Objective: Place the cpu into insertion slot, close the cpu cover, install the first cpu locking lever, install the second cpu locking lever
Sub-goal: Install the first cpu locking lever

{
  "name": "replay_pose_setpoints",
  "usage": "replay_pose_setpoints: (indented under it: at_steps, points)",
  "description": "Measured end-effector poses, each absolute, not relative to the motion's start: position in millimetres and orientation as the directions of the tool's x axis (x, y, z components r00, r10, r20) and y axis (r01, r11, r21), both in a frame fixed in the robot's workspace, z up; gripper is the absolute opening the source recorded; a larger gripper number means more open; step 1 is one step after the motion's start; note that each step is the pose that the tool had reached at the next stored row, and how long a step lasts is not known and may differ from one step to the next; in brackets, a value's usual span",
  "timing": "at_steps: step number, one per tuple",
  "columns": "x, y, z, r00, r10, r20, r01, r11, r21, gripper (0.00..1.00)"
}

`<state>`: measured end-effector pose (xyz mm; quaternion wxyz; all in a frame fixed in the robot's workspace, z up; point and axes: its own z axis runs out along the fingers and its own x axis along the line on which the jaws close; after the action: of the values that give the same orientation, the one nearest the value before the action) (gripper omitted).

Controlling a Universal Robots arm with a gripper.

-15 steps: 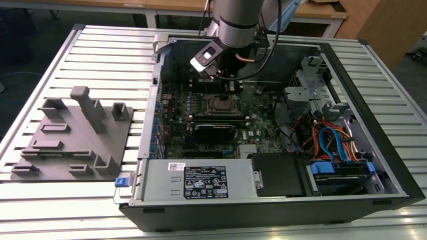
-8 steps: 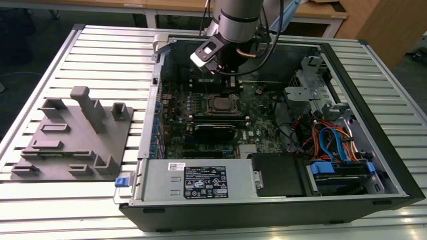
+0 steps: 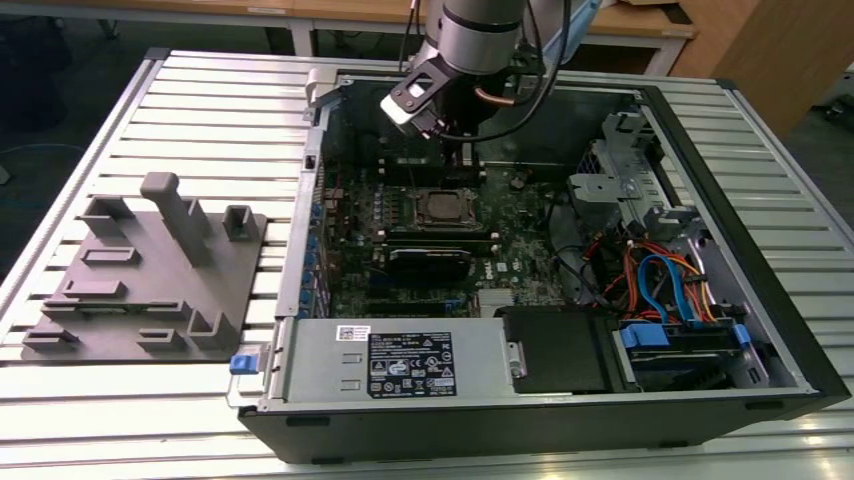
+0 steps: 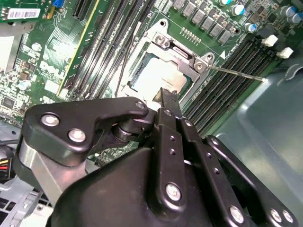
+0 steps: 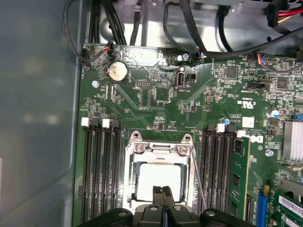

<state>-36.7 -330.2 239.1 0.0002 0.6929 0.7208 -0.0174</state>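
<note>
The computer case [image 3: 561,330] lies open on the desk [image 3: 200,100], a fixture block [image 3: 147,270] beside it at the exterior view's left. Inside, the cpu [image 5: 158,182] sits in the insertion slot [image 5: 134,182], the cpu cover [image 5: 156,150] over its edges, between 2 banks of memory slots [image 5: 99,170].

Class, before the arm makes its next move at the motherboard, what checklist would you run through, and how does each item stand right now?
1. The cpu lies flat in the insertion slot: ok.
2. The cpu cover is down around the chip: ok, it appears to lie flat.
3. The thin locking lever is latched: not ok, it angles away from the socket over the memory slots.
4. The gripper is empty with its fingers shut: ok.
5. The gripper is at the socket's edge, near the cover: ok in both wrist views.
</note>
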Motion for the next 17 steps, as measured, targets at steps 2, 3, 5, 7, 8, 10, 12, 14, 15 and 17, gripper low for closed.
replay_pose_setpoints:
  at_steps: [2, 3, 5, 7, 8, 10, 12, 14, 15, 17]
  points:
    - [-36.7, -330.3, 241.5, -0.04, 0.999, -0.024, 0.999, 0.039, -0.025, 0.1]
    - [-36.7, -330.2, 241.9, -0.04, 0.999, -0.024, 0.999, 0.039, -0.025, 0.1]
    - [-36.7, -330.2, 241.8, -0.04, 0.999, -0.024, 0.999, 0.039, -0.025, 0.1]
    - [-36.7, -330.2, 241.9, -0.039, 0.999, -0.023, 0.999, 0.039, -0.025, 0.1]
    - [-36.7, -330.2, 241.9, -0.04, 0.999, -0.023, 0.999, 0.039, -0.025, 0.1]
    - [-36.7, -330.2, 241.9, -0.042, 0.999, -0.023, 0.999, 0.041, -0.025, 0.1]
    - [-36.7, -330.2, 241.9, -0.053, 0.998, -0.023, 0.998, 0.053, -0.025, 0.1]
    - [-36.7, -330.3, 241.9, -0.072, 0.997, -0.023, 0.997, 0.071, -0.025, 0.1]
    - [-36.7, -330.3, 241.9, -0.082, 0.996, -0.023, 0.996, 0.082, -0.025, 0.1]
    - [-36.7, -330.2, 241.9, -0.104, 0.994, -0.023, 0.994, 0.104, -0.025, 0.1]
